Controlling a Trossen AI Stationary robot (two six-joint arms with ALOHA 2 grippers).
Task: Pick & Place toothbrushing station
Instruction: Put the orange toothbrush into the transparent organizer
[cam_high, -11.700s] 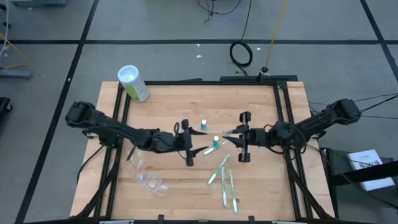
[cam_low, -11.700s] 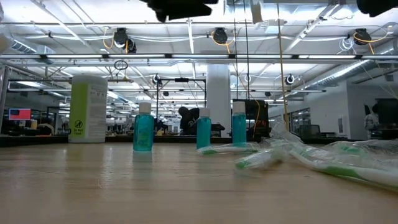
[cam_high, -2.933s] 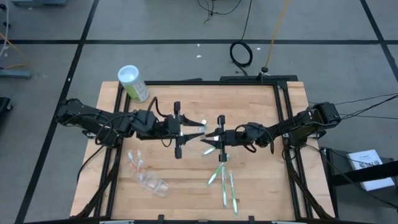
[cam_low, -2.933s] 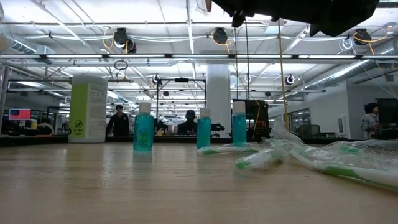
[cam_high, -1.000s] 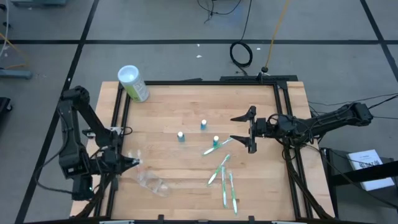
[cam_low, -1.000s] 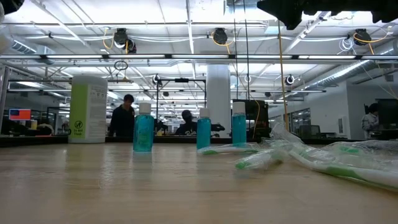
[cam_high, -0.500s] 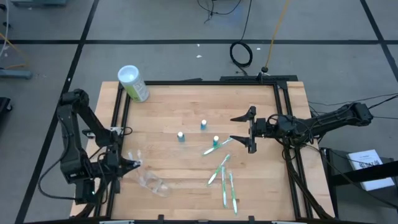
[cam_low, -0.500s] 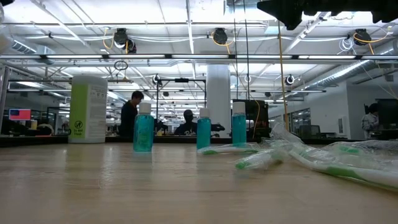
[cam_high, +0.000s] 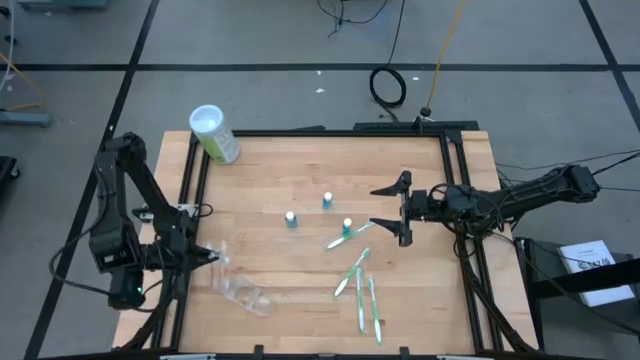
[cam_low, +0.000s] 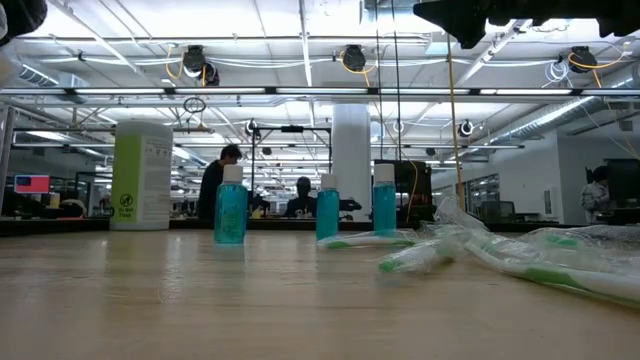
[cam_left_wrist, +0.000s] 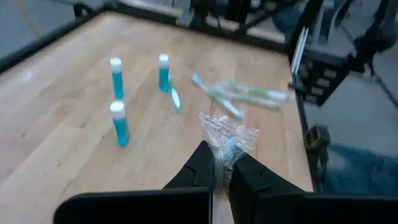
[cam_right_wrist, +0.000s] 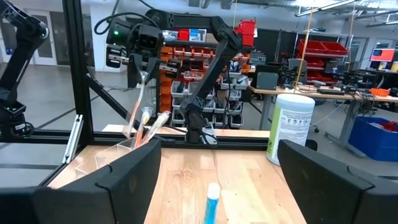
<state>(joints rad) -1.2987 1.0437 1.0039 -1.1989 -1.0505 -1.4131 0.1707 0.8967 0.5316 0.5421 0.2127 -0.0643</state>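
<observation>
While the right arm is just hovering near the table's right edge, the left gripper (cam_high: 212, 257) is sitting over the left edge with its fingers pinched together on a wrapped toothbrush, which is hanging out crinkly and clear in front of them in the left wrist view. The right gripper (cam_high: 403, 208) is spread wide and holding nothing.

The clear plastic holder (cam_high: 243, 293) is lying tipped on its side near the table's front-left corner, looking see-through and glinty. From the right wrist view, orange-accented toothbrushes (cam_right_wrist: 143, 118) are sticking up at a slant out of it.

Three tubes (cam_high: 326, 200) are standing upright around the middle of the table, teal with white tops, well apart from one another. One green toothbrush (cam_high: 348, 236) is lying next to the rightmost tube, long axis running diagonally toward the right edge. Loose toothbrushes (cam_high: 362, 291) are lying nearer the front edge, thin, white and green, mostly pointing front-to-back, a couple slanted.

The green canister (cam_high: 213, 133) is standing at the back-left corner.
</observation>
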